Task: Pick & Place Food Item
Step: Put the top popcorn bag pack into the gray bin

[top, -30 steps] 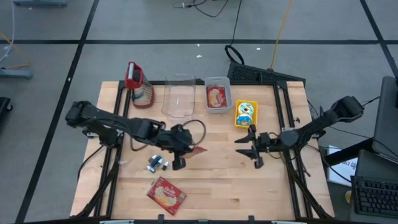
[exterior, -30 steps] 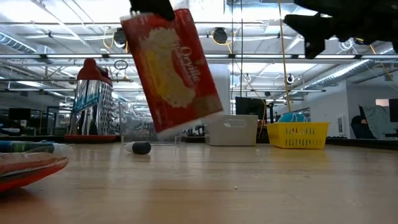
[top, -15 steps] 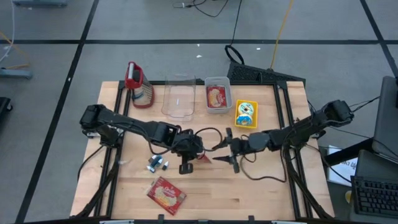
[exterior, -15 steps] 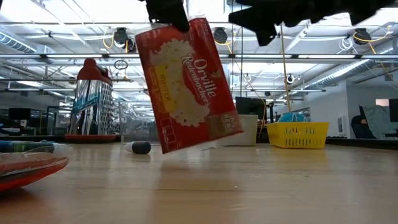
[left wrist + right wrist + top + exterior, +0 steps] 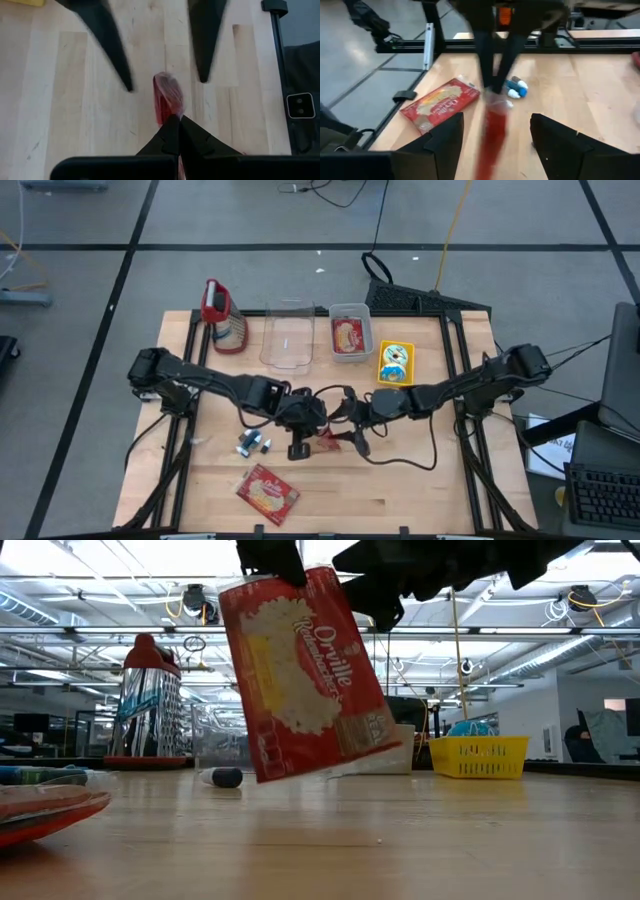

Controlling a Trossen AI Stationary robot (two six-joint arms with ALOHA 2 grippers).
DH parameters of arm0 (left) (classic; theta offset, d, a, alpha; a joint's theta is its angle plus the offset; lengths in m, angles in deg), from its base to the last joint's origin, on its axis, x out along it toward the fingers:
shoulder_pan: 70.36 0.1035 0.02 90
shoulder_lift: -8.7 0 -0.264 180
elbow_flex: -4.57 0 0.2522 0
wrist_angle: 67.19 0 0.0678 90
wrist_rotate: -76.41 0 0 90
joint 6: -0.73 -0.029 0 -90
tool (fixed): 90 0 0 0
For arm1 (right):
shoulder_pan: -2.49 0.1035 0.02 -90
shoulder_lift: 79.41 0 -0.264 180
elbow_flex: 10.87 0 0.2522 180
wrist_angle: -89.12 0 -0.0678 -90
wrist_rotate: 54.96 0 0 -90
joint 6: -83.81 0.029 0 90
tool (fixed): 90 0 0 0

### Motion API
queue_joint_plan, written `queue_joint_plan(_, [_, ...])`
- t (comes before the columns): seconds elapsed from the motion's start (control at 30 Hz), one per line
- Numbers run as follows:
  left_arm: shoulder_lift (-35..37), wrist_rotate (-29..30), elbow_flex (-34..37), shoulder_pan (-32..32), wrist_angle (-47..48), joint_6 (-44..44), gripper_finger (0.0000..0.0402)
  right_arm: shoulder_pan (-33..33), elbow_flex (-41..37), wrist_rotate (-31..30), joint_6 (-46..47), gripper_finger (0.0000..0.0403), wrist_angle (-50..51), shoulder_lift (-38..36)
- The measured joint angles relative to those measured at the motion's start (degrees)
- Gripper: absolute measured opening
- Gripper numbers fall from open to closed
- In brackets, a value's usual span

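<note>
R gripper (image 5: 343, 432) has swung in from the table's right, jaws wide, now flanking the bag (image 5: 305, 675) hanging from L gripper (image 5: 297, 428)'s pinch. Handover looks imminent.

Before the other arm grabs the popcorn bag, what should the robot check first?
1. Left tool is shut on the popcorn bag: ok.
2. Bag is off the table, hanging tilted in the air: ok.
3. Right tool is wide open: ok.
4. Bag sits between the right tool's fingers: ok, the right wrist view shows it in the gap.
5. Right fingers are not yet touching the bag: cannot tell, the picture is blurred there.
6. Nothing lies under the handover spot: ok; the second popcorn packet and the small blue and white item lie off to the side.
</note>
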Motion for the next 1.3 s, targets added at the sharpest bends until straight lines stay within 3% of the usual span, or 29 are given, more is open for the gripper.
queue_joint_plan(0.47, [0.0,-0.08,0.02,1.1,-0.49,-0.39,0.0,-1.75,0.07,0.32,0.01,0.014,-2.34,0.16])
queue_joint_plan(0.87, [0.0,-0.1,0.04,1.1,-0.47,-0.74,0.0,-2.1,0.07,0.27,-2.73,0.0009,-2.03,0.16])
queue_joint_plan(1.1, [0.37,0.15,0.13,1.54,-0.96,-0.89,0.0008,-2.16,0.07,0.12,-5.07,0.0001,-1.08,0.06])
queue_joint_plan(1.3, [5.2,1.6,0.13,2.62,-1.95,0.94,0.0026,-2.62,0.05,0.16,-6.05,0.0001,-0.21,-1.59])
